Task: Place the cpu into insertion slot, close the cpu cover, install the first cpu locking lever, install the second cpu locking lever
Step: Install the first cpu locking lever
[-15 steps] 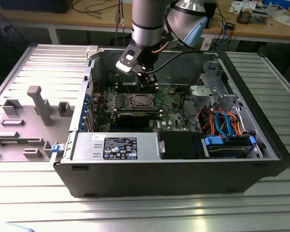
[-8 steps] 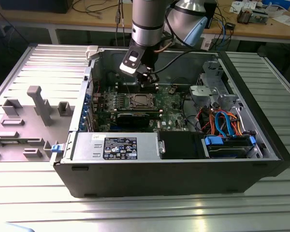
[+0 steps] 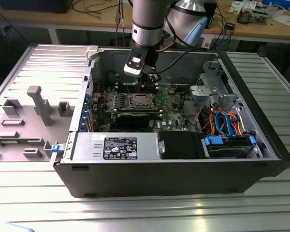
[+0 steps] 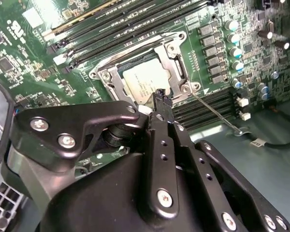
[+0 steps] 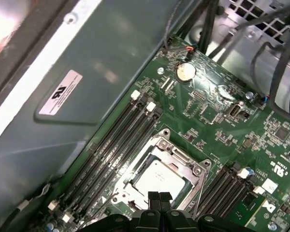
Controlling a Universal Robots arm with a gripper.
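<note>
The cpu [image 5: 159, 180] [image 4: 142, 79], a silver-grey square, lies in the insertion slot [image 3: 139, 101] on the green motherboard. Around it, the cpu cover [image 5: 183, 158] [image 4: 173, 62] lies flat as a metal frame, and the chip shows through its window. A thin metal locking lever [image 4: 215, 112] sticks out slantwise from one socket corner over the memory slots. My gripper [image 5: 159, 198] [image 4: 159, 96] [image 3: 147, 77] hovers just above the socket's edge, its fingertips pressed together and shut on nothing.
Long black memory slots [image 5: 116, 140] flank the socket on both sides. The open computer case [image 3: 174, 169] has a power supply at the front, a drive cage and coloured cables [image 3: 222, 121] on the exterior view's right, and a steel wall [image 5: 77, 72] close behind the board.
</note>
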